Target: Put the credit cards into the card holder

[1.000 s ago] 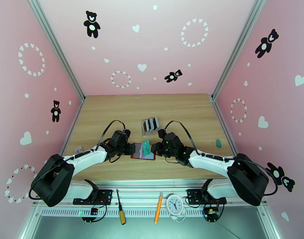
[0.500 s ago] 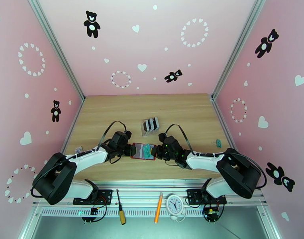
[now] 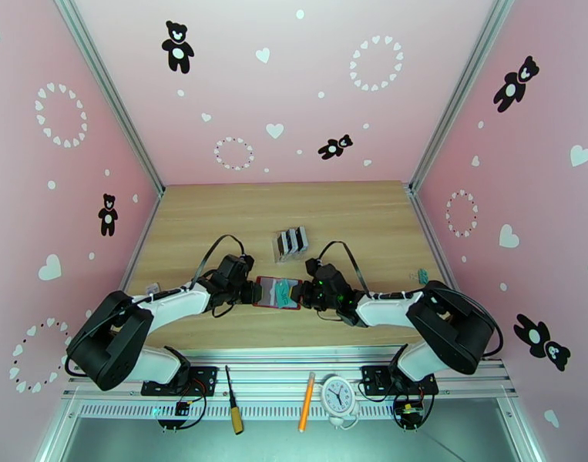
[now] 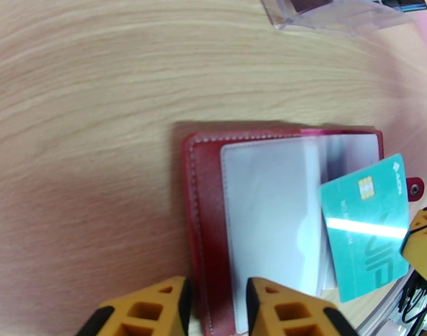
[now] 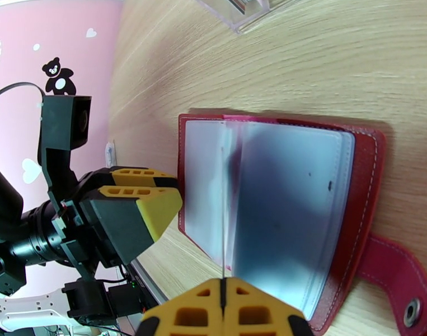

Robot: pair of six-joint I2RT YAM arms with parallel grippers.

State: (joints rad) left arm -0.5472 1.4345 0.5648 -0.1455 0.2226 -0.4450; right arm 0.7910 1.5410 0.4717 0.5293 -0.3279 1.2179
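Top external view: the red card holder (image 3: 267, 292) lies open near the middle of the near edge of the bench (image 3: 216, 217). The right gripper (image 5: 223, 282) is clamped on 1 teal card (image 4: 364, 219), tilted over the clear pockets (image 4: 269, 208). The left gripper (image 4: 216, 284) straddles the holder's left edge; I cannot tell whether it pinches. More cards stand in a clear rack (image 3: 291, 242) just behind.

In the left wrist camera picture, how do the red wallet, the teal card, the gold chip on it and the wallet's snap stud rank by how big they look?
1. red wallet, largest, though the bottom edge of the picture cuts it off
2. teal card
3. gold chip
4. snap stud, smallest
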